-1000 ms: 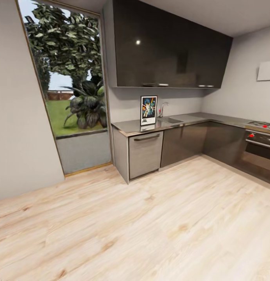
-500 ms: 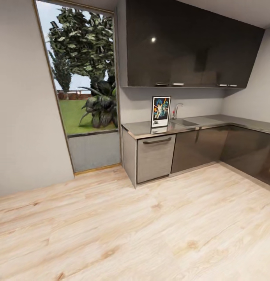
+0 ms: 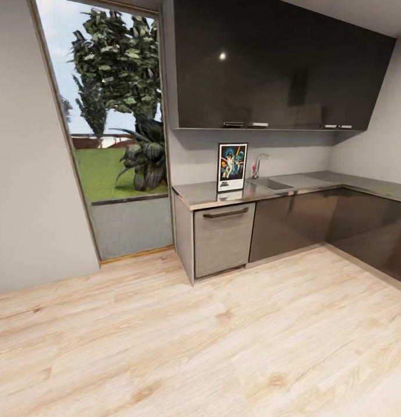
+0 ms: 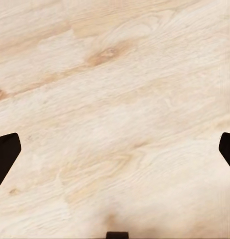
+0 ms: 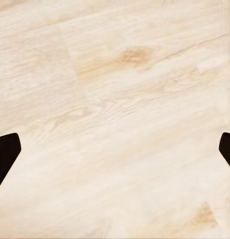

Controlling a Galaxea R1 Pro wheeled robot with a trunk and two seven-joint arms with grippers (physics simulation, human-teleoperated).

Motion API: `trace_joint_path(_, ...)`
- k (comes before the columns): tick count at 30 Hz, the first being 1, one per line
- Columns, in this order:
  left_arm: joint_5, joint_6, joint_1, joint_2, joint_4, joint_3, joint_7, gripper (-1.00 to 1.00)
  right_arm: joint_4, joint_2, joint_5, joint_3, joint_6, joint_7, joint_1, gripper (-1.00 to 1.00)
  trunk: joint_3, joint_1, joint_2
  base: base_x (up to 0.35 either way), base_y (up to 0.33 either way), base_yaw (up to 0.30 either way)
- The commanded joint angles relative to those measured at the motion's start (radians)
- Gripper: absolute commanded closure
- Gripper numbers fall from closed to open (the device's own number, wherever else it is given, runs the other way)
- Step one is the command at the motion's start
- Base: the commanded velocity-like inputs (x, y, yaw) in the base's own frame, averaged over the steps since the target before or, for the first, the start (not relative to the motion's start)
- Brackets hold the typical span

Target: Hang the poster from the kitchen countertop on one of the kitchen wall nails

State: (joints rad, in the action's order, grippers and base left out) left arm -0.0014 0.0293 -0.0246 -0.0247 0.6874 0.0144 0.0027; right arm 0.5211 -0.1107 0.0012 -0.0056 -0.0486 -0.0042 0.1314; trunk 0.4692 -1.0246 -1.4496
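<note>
We are looking across the pale wooden floor (image 3: pixel 223 336) and the poster (image 3: pixel 232 167) is standing upright at about one o'clock on the kitchen countertop, leaning against the wall beside the sink (image 3: pixel 271 184). Our left tool (image 4: pixel 115 154) and right tool (image 5: pixel 115 154) are hanging wide open over floorboards, gripping nothing.

Just pale wooden floor (image 5: pixel 115 99) here, planks with a couple of darker knots. Right tool (image 5: pixel 115 149) spread wide, one black fingertip (image 5: pixel 5 154) poking in at each side edge, nothing between.
</note>
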Motion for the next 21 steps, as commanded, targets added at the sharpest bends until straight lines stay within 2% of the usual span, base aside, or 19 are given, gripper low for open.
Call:
trace_joint_path(1,0.000,0.001,0.000,0.000,0.001,0.001,0.000,-1.00,-0.001,0.000,0.000,-0.001,-0.003,0.000,0.001,-1.00,0.001,0.000,0.000,0.229,-0.264,0.001)
trace_joint_path(21,0.000,0.001,0.000,0.001,0.001,0.000,0.000,-1.00,-0.012,0.000,0.000,0.001,-0.003,0.000,0.001,-1.00,0.001,0.000,0.000,0.229,-0.264,0.000)
